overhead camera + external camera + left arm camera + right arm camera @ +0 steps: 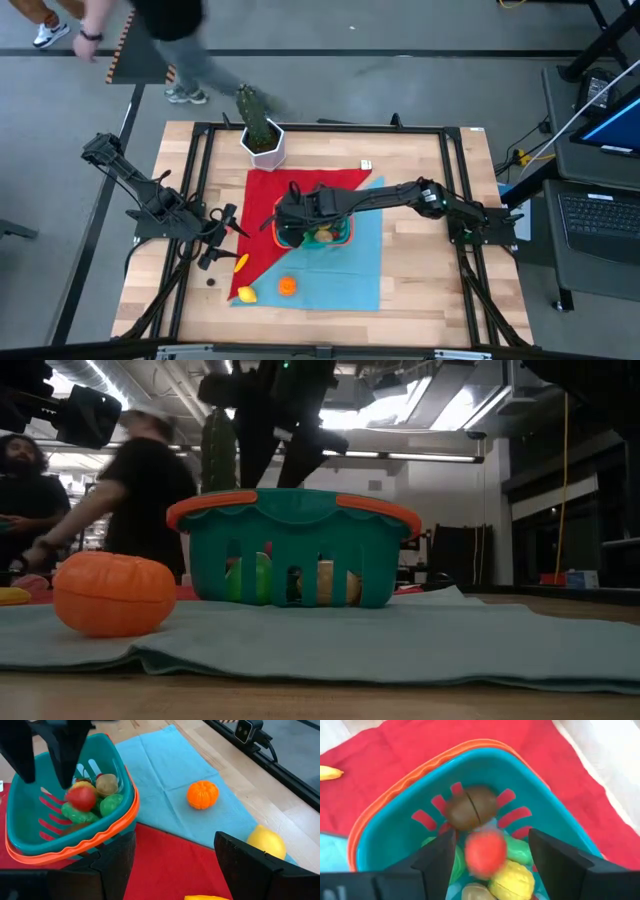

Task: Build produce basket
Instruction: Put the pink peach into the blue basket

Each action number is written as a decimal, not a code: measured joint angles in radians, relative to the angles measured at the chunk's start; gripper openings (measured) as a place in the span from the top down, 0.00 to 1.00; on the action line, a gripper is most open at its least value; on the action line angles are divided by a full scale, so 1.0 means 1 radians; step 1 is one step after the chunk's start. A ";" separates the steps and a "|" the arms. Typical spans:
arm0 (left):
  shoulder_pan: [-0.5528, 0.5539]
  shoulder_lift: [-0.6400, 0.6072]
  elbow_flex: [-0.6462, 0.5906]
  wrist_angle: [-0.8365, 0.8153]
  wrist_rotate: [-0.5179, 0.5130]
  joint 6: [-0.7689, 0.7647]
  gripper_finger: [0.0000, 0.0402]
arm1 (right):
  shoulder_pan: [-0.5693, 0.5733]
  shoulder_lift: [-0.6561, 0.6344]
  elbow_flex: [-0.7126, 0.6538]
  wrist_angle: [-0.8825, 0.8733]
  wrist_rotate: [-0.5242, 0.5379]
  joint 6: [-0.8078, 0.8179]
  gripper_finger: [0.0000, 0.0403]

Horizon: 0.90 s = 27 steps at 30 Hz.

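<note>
The teal basket (346, 236) with the orange-red rim stands on the cloths at mid-table and shows in the low view (290, 555). Inside lie several toy produce pieces, among them a brown one (470, 810) and a red one (484, 852). My right gripper (490, 851) hangs open just above the basket's inside, with the blurred red piece between its fingers but apart from both. An orange (287, 286), a lemon (245, 294) and a yellow piece (241, 263) lie on the cloths near the front. My left gripper (218, 238) waits open at the left.
A white pot with a cactus (262, 135) stands at the far edge of the red cloth (300, 190), which overlaps a light blue cloth (355, 272). A small white cube (366, 165) lies on the wood. People (140, 490) move behind the table.
</note>
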 joint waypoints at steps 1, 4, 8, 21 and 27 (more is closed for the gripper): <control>0.000 0.000 0.000 0.000 0.000 0.000 0.34 | 0.000 0.000 -0.012 0.013 -0.002 0.000 0.38; 0.000 0.000 0.000 0.000 0.000 0.000 0.34 | 0.000 0.001 -0.041 0.019 -0.020 -0.009 0.39; 0.000 0.000 0.000 0.000 0.000 0.000 0.34 | 0.000 0.000 -0.041 -0.001 -0.015 -0.022 0.41; 0.000 0.000 0.000 0.001 0.000 -0.021 0.34 | 0.106 -0.099 -0.014 -0.135 0.311 -0.005 0.58; 0.000 0.000 0.000 0.000 0.000 -0.023 0.34 | 0.192 -0.095 -0.114 -0.097 0.446 0.146 0.71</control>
